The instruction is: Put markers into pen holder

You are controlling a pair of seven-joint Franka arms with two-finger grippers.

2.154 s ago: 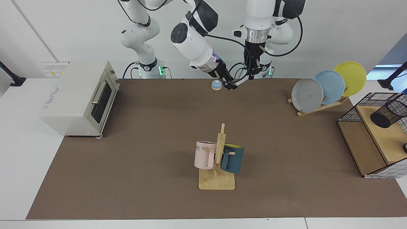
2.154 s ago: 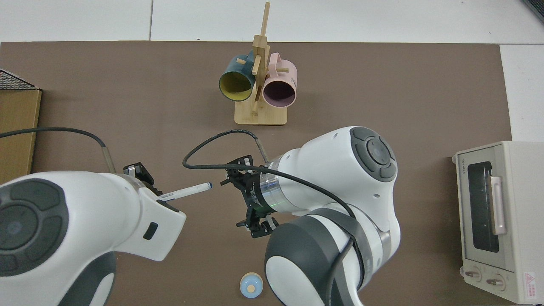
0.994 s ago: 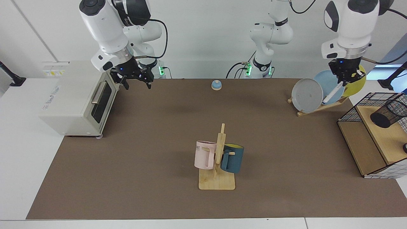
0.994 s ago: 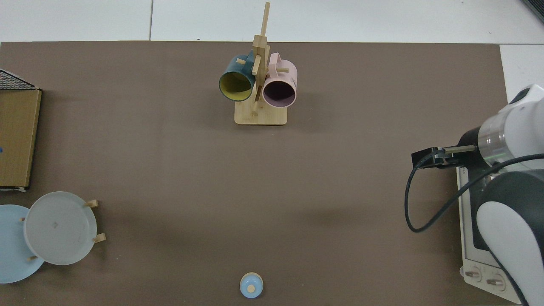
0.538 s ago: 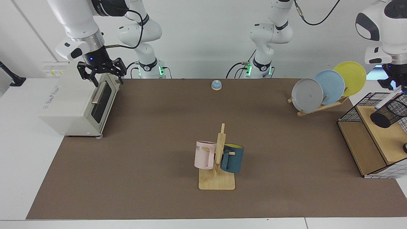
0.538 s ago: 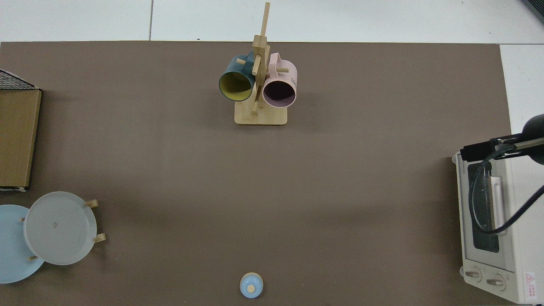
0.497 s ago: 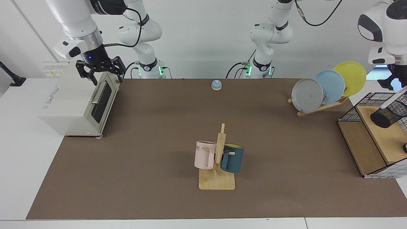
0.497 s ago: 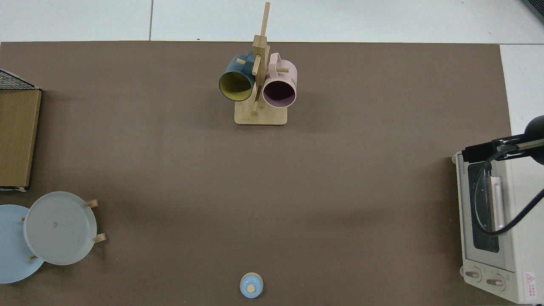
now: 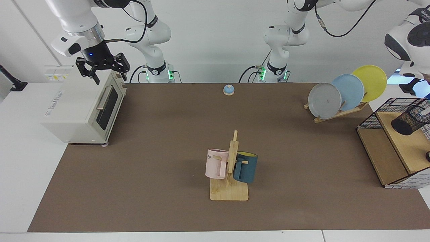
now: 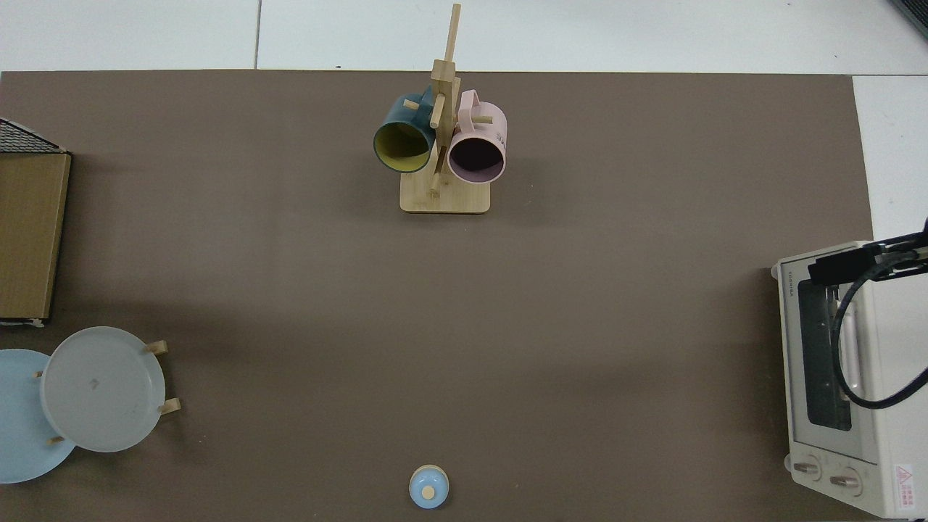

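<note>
- A brown mat covers the white counter (image 9: 20, 161) in front of a plain white wall.
- The right hand (image 9: 102, 70) hangs just above the top front edge of the cream toaster oven (image 9: 80, 101), its two fingers spread apart and holding nothing.
- The left hand (image 9: 410, 88) sits at the frame's edge above the black wire-grid basket with wooden shelves (image 9: 386, 148). It is mostly cut off, so I cannot tell whether its fingers are open or closed.
- Just below it, the small black wire-mesh pen holder (image 9: 411, 121) stands on the basket's upper wooden shelf. A slim white shape, apparently the white-barrelled marker (image 9: 422, 112), shows through the mesh near its top.
- The facing view alone shows the pen holder, the marker and both hands.
- The top view shows only a black fitting and looping cable of the right arm over the toaster oven (image 10: 863, 435), plus one corner of the basket (image 10: 29, 138).
- Three plates, one grey (image 9: 324, 100), one pale blue (image 9: 351, 89) and one yellow (image 9: 373, 80), stand in a wooden rack in the facing view. The top view catches only the grey and the blue.
- Two mugs, one pink (image 9: 215, 163) and one dark teal (image 9: 247, 168), hang on one wooden mug tree (image 9: 230, 193) mid-mat.
- One small blue bell (image 9: 228, 89) sits near the arms' bases.
</note>
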